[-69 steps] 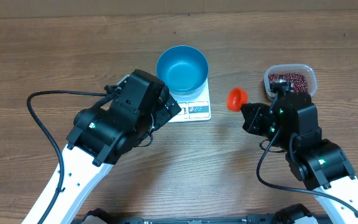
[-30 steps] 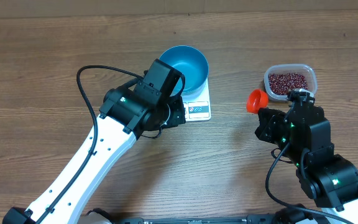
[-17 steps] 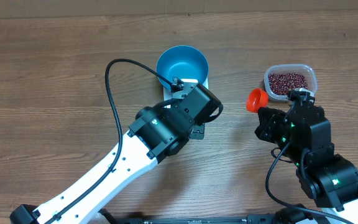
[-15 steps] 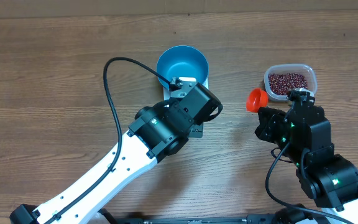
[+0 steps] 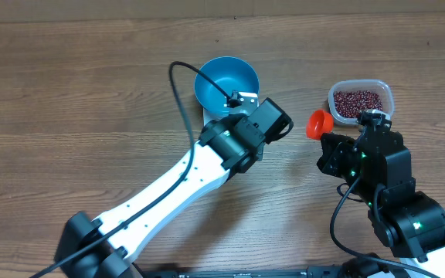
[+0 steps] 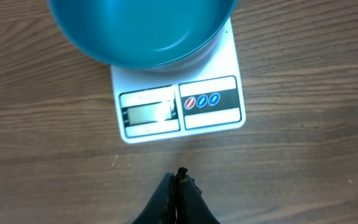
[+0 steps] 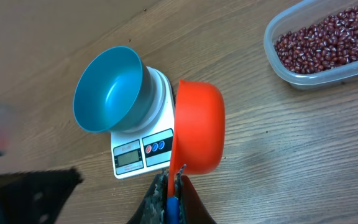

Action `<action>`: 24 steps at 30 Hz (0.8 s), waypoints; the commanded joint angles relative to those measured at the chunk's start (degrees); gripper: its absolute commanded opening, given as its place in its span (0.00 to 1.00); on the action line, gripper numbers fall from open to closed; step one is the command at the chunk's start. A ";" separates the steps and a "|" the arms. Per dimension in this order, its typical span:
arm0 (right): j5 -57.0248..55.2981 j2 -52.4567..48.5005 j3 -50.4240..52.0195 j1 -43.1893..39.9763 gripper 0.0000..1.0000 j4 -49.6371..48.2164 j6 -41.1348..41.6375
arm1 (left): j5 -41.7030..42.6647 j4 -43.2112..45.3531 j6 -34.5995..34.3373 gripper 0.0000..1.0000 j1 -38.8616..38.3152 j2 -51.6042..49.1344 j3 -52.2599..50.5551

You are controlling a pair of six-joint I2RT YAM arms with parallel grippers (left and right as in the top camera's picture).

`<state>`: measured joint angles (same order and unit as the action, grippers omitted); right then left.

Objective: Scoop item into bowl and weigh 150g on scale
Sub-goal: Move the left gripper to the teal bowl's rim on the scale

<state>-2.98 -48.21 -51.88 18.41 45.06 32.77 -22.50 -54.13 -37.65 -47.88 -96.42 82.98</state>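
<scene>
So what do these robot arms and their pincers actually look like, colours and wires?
The left arm and right arm match: white links between glossy black joint housings. A thin black cable loops outside each one. Small green lights glow on the right arm. The left gripper and right gripper end in slim dark fingers, like narrow tweezers.

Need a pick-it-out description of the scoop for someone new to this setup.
On the wooden table, look right, to the clear tub of maroon beans. Just left of it the right gripper is shut on the handle of a small scoop, holding it off the wood. It is the only orange-red cup; the bowl on the scale is blue and bigger.
</scene>
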 commanded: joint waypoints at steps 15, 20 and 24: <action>0.07 0.52 -2.29 -0.13 0.04 -0.22 -0.02 | 9.49 5.90 10.84 0.04 6.99 -9.25 0.37; 0.07 0.52 -2.29 -0.13 0.04 -0.22 -0.04 | 9.46 6.64 12.07 0.05 6.99 -9.44 0.35; 0.07 0.52 -2.29 -0.13 0.04 -0.22 -0.02 | 9.51 6.86 14.01 0.05 6.99 -10.16 0.17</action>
<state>-2.96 -48.21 -51.88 18.41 45.06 32.77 -13.76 -47.48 -26.76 -40.77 -105.30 82.98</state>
